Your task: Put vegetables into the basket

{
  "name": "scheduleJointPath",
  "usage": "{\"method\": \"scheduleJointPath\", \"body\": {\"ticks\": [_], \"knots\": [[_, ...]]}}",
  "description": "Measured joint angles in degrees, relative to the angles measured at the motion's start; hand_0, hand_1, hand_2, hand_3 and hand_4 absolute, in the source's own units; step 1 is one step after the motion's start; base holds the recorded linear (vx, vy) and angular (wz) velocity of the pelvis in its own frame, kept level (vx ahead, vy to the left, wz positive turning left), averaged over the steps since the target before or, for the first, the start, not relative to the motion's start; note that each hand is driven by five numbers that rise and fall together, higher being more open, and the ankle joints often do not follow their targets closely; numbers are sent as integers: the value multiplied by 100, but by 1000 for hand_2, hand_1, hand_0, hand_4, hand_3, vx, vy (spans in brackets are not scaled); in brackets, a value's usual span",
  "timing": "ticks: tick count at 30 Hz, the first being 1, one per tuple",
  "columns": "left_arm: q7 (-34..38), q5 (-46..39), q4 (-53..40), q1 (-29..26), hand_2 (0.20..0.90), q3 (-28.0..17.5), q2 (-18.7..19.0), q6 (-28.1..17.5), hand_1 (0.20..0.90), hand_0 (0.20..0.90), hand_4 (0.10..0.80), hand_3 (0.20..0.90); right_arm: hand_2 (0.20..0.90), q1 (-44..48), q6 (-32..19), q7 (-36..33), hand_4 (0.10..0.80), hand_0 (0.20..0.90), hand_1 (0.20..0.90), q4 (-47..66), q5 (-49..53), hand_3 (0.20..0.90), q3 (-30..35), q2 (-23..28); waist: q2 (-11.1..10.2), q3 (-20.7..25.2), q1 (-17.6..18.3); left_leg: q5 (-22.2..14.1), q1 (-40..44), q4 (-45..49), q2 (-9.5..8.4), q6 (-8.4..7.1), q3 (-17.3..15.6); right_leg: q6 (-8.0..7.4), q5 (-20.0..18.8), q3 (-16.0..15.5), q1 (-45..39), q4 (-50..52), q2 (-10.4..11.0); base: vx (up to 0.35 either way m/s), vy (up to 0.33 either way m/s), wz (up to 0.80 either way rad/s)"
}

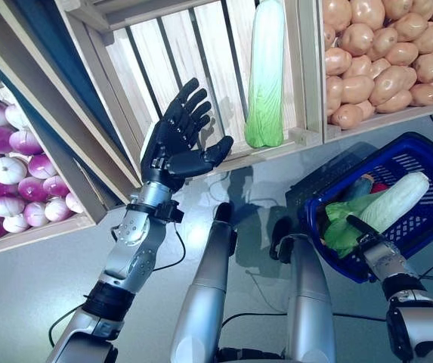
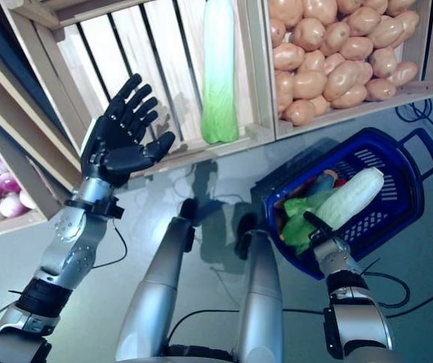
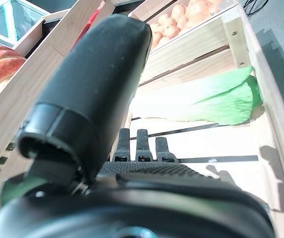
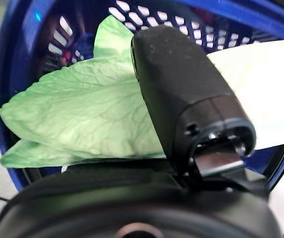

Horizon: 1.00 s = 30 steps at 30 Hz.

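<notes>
Already one cabbage going in, one still waiting in the crate!

Over at four o'clock the blue basket [image 1: 428,155] sits on the grey floor [image 1: 35,280] with a long cabbage [image 1: 394,200] across it, leafy end by the right hand [image 1: 360,227]; that hand shows mostly its thumb at the leaves, and whether it is gripping them or letting go I cannot tell. Something dark and something red peek from underneath, too hidden to name. At eleven o'clock the left hand [image 1: 178,140] is spread wide, holding nothing, just in front of the slatted wooden crate [image 1: 163,45] where a second cabbage [image 1: 265,76] lies at twelve, untouched. Potatoes [image 1: 382,53] fill the next crate at one, purple-white onions [image 1: 4,181] the one at nine. So by my reading: partway done, more picking left.
</notes>
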<state>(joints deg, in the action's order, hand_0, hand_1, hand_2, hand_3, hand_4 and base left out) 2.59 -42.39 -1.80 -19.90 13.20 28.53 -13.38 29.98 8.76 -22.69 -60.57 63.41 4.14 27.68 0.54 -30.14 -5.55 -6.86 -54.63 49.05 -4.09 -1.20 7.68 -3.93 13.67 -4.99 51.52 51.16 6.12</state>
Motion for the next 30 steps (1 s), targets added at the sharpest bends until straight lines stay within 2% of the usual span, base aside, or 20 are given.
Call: {"method": "scheduleJointPath", "body": {"ticks": [6,7,8,17,22,25,30], "knots": [[-1,0,0,-52,900,0,125,0,900,900,800,900,300,7,-27,-400,400,300,300,34,0,300,14,1,-11,-5,44,-24,-2,-32,2,5,2,-21,13,-2,-2,-38,-5,0,0,0],[-1,0,0,-55,900,0,134,0,900,900,800,900,564,3,-27,-457,576,564,564,33,1,564,15,1,-12,-5,48,-24,-3,-43,3,5,3,-21,13,-4,-3,-49,-5,0,0,0],[-1,0,0,-56,900,0,139,0,900,900,800,900,900,7,-27,-504,800,900,900,23,9,900,20,1,-13,-4,54,-23,-2,-64,4,6,3,-21,13,-4,-3,-70,-5,0,0,0],[0,0,0,-85,900,0,142,0,900,900,800,900,900,58,-27,-609,800,900,900,22,11,900,27,1,-4,1,123,-26,3,-105,7,50,-20,-7,3,6,-16,-133,-7,0,0,0],[11,72,0,-95,900,1,170,1,900,900,800,900,900,171,-42,-1107,800,900,900,52,-25,900,31,6,5,6,141,-29,44,-103,15,52,-43,-8,1,25,-45,-131,-9,6,5,0],[68,412,0,-95,900,0,277,0,900,900,800,900,900,131,-132,-1309,800,900,900,141,-29,900,81,10,5,6,140,-43,86,-120,20,30,-65,-20,8,55,-67,-132,-11,15,12,-1],[356,953,-16,-134,900,-27,658,0,900,900,800,900,900,-102,-398,-1482,800,900,900,581,-268,900,187,-1,6,7,172,-36,217,-270,72,40,-190,-64,-1,183,-117,-225,-30,39,41,-9]]}}
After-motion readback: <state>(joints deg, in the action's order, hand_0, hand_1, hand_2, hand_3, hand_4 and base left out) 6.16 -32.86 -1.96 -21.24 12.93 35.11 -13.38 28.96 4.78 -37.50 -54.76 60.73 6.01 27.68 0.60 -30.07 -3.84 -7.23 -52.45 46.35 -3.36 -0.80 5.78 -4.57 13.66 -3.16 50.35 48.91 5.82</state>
